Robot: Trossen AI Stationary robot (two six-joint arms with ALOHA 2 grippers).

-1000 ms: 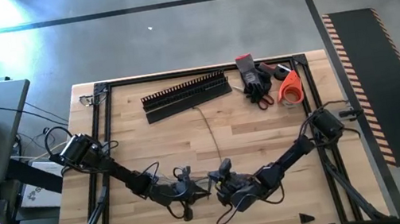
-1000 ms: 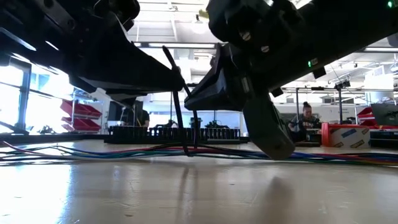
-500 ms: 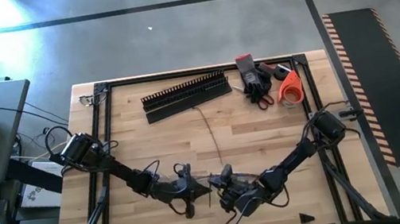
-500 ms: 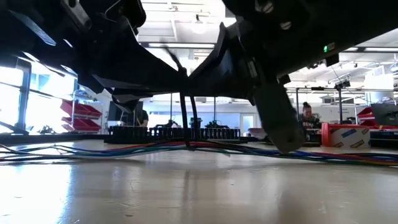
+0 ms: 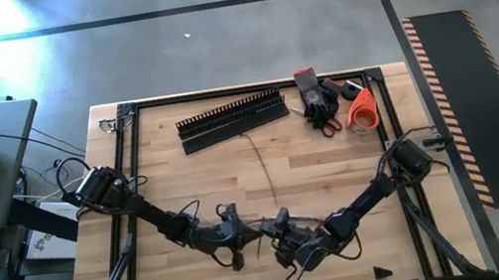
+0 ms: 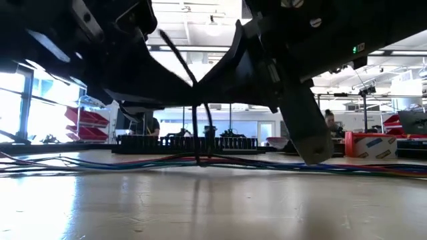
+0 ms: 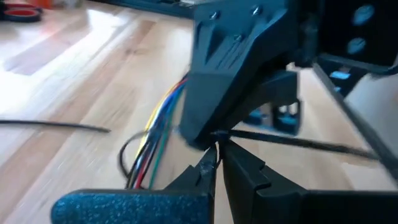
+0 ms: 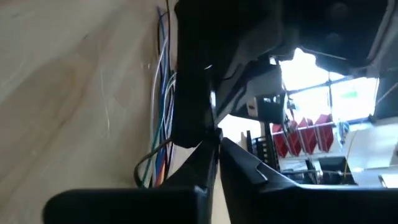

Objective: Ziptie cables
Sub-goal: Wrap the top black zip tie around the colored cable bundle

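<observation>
- High view: the left gripper and right gripper are met tip to tip near the table's front edge, both clenched. The cables are mostly hidden, running left to right beneath the grippers. Bare wood is left open on either side and behind them — the black slotted duct, scissors and orange tape roll are kept well apart along the far edge.
- Low view: the cables lie flat across the tabletop; a black zip tie is looped around them and is pinched above by both grippers. The duct stands behind, and a seated person is seen far off in the room.
- Left wrist view: the closed fingers are pressed against the other gripper — the coloured cables run just beside.
- Right wrist view: the cables lie on the wood beside the closed fingers.
</observation>
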